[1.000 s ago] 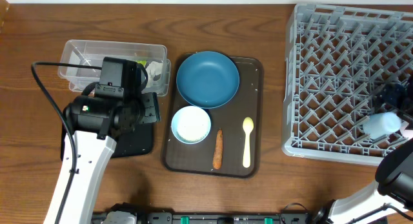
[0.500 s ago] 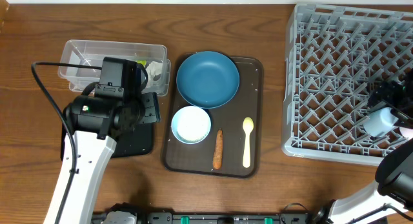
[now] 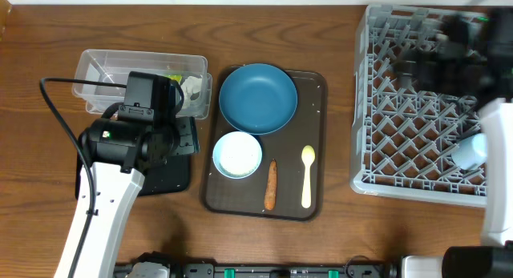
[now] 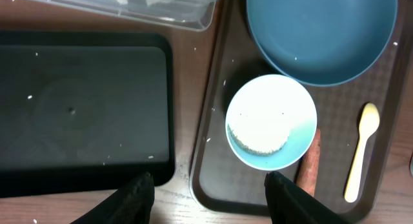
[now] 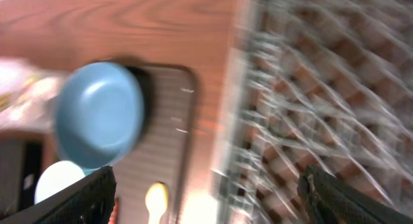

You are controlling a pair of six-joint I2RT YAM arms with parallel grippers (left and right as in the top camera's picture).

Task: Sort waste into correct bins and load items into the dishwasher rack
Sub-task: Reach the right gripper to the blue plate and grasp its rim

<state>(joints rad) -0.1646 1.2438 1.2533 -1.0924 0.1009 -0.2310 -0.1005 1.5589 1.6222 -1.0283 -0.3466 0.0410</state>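
The dark blue plate (image 3: 258,97), the pale bowl (image 3: 237,154), the yellow spoon (image 3: 307,175) and the orange-brown stick (image 3: 271,184) lie on the brown serving tray (image 3: 314,84). My left gripper (image 4: 210,188) is open and empty, above the gap between the black tray (image 4: 84,108) and the bowl (image 4: 271,121). Rice grains (image 4: 29,97) speckle the black tray. Crumpled white paper (image 3: 192,87) sits in the clear tub (image 3: 104,70). My right gripper (image 5: 213,195) is open, empty and blurred over the grey rack (image 3: 417,110). A small blue cup (image 3: 469,152) lies in the rack. The pinkish cup is out of view.
The rack fills the right side up to the table's back and right edges. The left arm's black cable (image 3: 52,102) loops over the table at the left. Bare wood lies between the serving tray and the rack (image 3: 341,110).
The right arm has swung from the rack's front right to its back, now motion-blurred. The small blue cup stays behind in the rack. The left arm has not moved.
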